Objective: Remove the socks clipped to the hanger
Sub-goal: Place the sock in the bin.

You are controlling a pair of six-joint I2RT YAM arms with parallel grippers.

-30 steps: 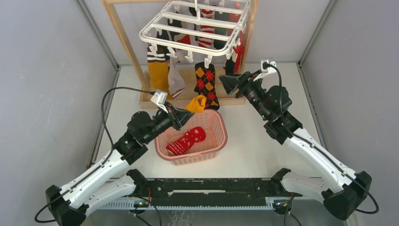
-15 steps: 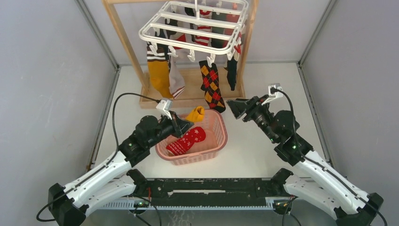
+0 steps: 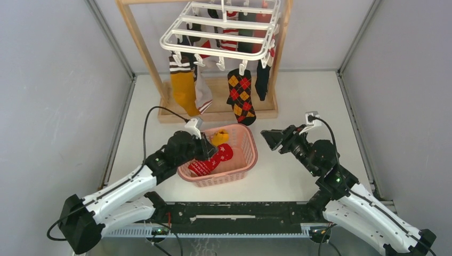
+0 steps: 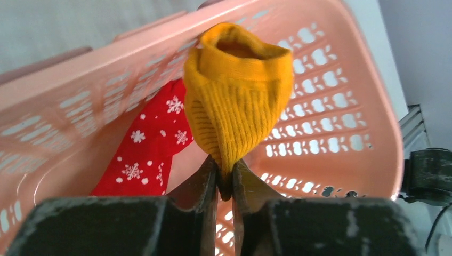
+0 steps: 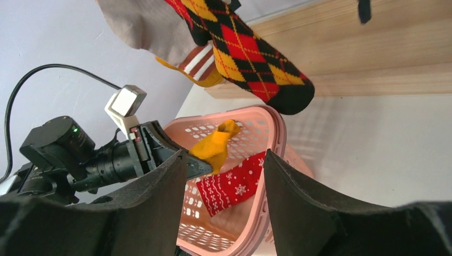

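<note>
Socks (image 3: 241, 96): yellow sock (image 4: 234, 106) now lowered into basket (image 4: 341, 117), left fingers (image 4: 198, 194) clamped on it; right fingers (image 5: 154, 202) apart, backed off hanger (image 3: 221, 33). Release next.

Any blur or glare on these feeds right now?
Top external: even light, sharp, soft shadows only. Left wrist: yellow sock crisp, left fingers blurred at the bottom edge. Right wrist: right fingers dark and soft, argyle sock sharp, mild sheen on table.

Your mustard sock (image 4: 240, 101) was ribbed knit cloth, the pink basket (image 4: 80, 69) smooth perforated plastic, the stand (image 3: 140, 48) matt bare wood.
</note>
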